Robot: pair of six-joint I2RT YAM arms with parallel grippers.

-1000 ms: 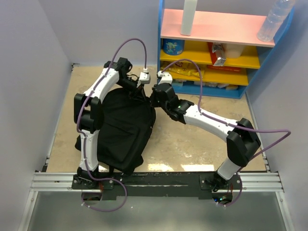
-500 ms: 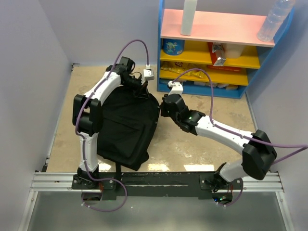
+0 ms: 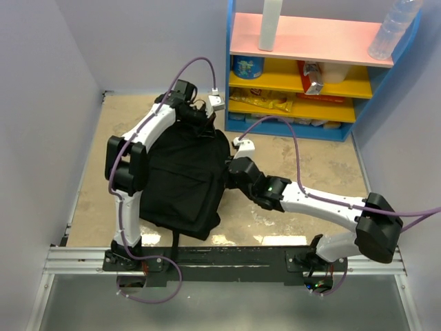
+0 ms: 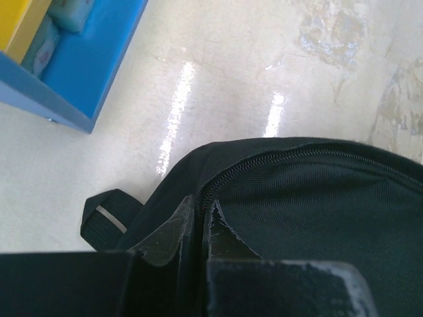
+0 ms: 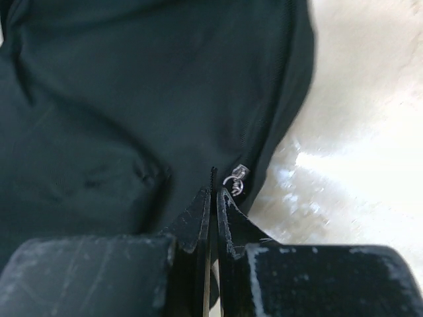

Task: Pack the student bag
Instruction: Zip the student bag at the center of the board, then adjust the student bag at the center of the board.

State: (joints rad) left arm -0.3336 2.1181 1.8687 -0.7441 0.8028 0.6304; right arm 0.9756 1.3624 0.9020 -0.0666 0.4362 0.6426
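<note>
Left of centre on the tabletop lies the soft black fabric backpack (image 3: 182,179), flat, its top end toward the shelf unit and its lower edge near the mounting rail. From my left wrist I see its curved black zipper (image 4: 297,155) closed along the top, and a black strap loop (image 4: 106,218) lying on the surface beside it.

My left gripper (image 4: 198,211) is pinched on the fabric at that top edge, just beside the zipper. My right gripper (image 5: 213,193) has its fingers pressed almost together at the backpack's right side, with a thin black sliver standing up between the tips and a small silver ring (image 5: 235,182) just beside them.

Under everything is a beige, mottled tabletop (image 3: 296,158) with bright glare patches, shut in by pale lilac walls (image 3: 41,103). At the far right stands a blue-framed shelf unit (image 3: 303,41) with a pink top board and a yellow one below, carrying a white cylinder (image 3: 270,24), a clear plastic bottle (image 3: 393,27), a blue tub (image 3: 247,67) and some packets; none of their print is readable.

My left arm rises along the backpack's left edge and bends over its top. My right arm is stretched low, reaching leftward across the table.
</note>
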